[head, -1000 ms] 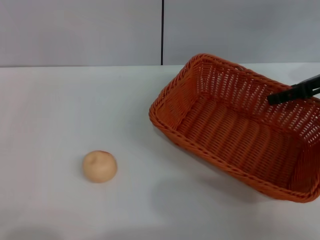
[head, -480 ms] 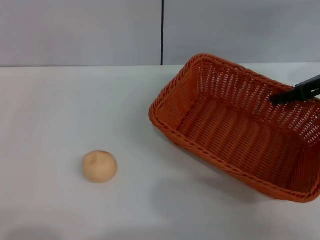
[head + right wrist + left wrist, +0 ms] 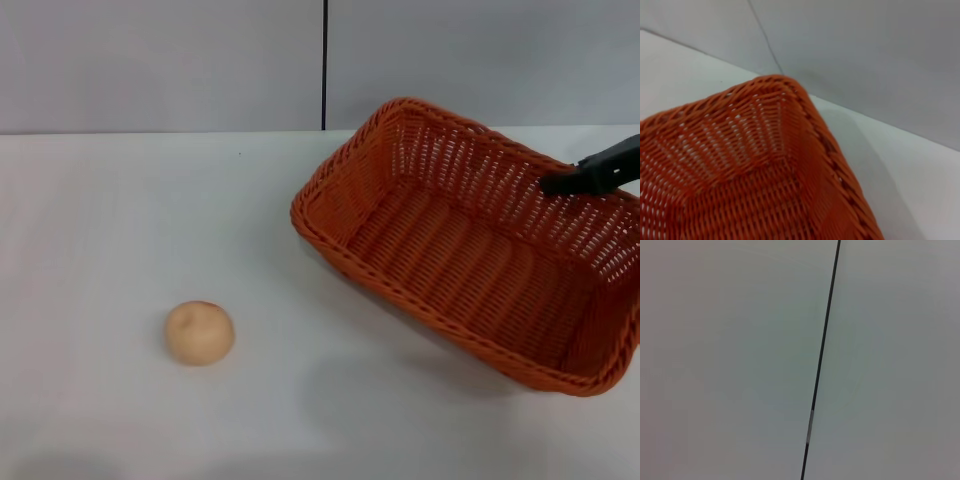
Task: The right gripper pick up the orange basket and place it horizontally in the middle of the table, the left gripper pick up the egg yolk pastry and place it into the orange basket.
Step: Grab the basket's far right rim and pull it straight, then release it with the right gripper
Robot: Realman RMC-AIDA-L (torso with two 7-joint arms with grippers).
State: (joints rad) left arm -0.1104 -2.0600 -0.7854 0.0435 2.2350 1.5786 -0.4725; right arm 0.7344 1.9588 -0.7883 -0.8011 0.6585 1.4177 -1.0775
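Observation:
The orange basket (image 3: 450, 250) stands at an angle on the right side of the table (image 3: 120, 220), with a shadow on the white top beside it. My right gripper (image 3: 556, 184) comes in from the right edge of the head view and is shut on the basket's far rim. The right wrist view looks into one corner of the basket (image 3: 740, 190) from close up. The egg yolk pastry (image 3: 199, 332), a small tan dome, sits alone on the table at the front left, well apart from the basket. My left gripper is out of view.
A grey wall (image 3: 160, 60) with a dark vertical seam (image 3: 325, 65) stands behind the table's far edge. The left wrist view shows only that wall and the seam (image 3: 821, 360).
The basket has shifted a little to the left and back in my right gripper's hold. The pastry has not moved.

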